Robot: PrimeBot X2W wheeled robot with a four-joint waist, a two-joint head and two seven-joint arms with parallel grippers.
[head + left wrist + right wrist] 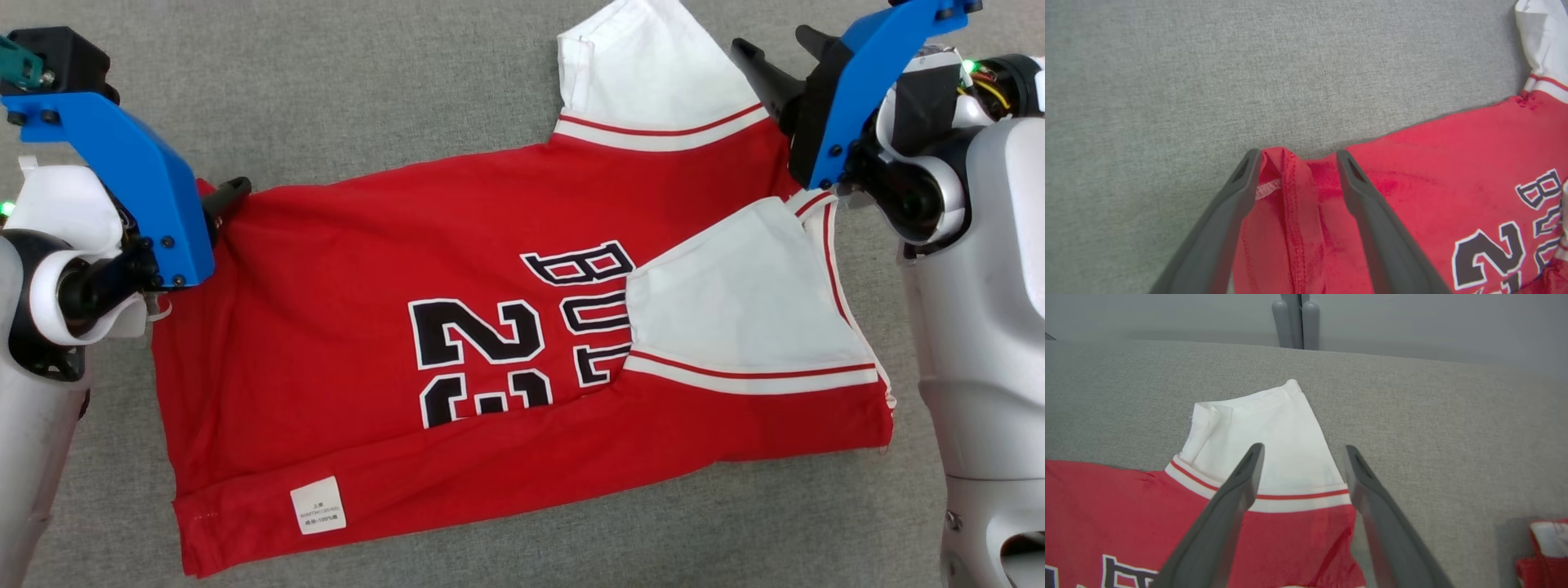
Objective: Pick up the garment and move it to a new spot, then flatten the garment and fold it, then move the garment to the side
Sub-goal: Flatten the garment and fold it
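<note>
Over the garment (326,327) (red), left gripper (1298,157) and right gripper (1304,449) gape.

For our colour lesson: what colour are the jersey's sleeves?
White sleeves, red-striped band; head view.

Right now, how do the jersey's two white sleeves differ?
The far sleeve lies spread outward on the grey surface. The near sleeve is folded in over the jersey front, covering some lettering. The open right gripper is at the far sleeve, not the near one. Both are white with a red-striped band.
</note>
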